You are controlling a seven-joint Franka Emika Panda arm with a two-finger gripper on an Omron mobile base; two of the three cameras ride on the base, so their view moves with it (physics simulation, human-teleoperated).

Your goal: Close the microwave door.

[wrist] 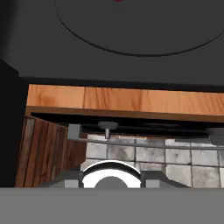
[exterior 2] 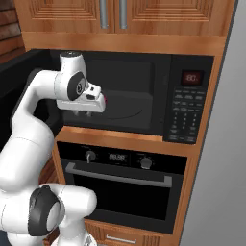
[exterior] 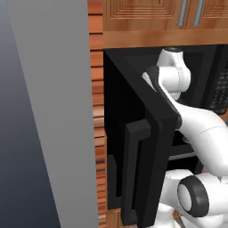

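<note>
Fingers [exterior 2: 84,113] pointing down before microwave [exterior 2: 144,96], door [exterior: 147,147] open, display showing red digits

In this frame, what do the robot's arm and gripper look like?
The arm is glossy white, built of rounded, bulbous links with dark grey circular joint caps. The gripper is a boxy white hand with short dark fingertips beneath. No cables show.
</note>
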